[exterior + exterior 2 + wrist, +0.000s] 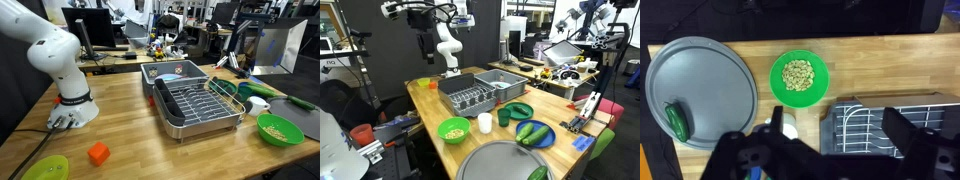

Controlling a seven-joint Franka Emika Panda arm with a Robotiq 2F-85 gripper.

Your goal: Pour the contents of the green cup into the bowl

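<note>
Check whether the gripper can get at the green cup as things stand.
Probably yes: the gripper hangs open high above, and the green cup stands uncovered, apart from the white cup.

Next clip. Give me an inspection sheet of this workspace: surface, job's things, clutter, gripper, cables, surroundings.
Surface: wooden table; no spill seen.
Job's things: green cup upright, next to a white cup; bowl holds tan bits and sits apart from the cup.
Clutter: dish rack, gray bin, round gray tray, blue plate with green vegetables, lime dish, orange block.
Gripper: gripper high above the table, jaws open, holding nothing.
Cables: black cable on the table by the robot base.
Surroundings: lab desks with monitors behind the table.
</note>
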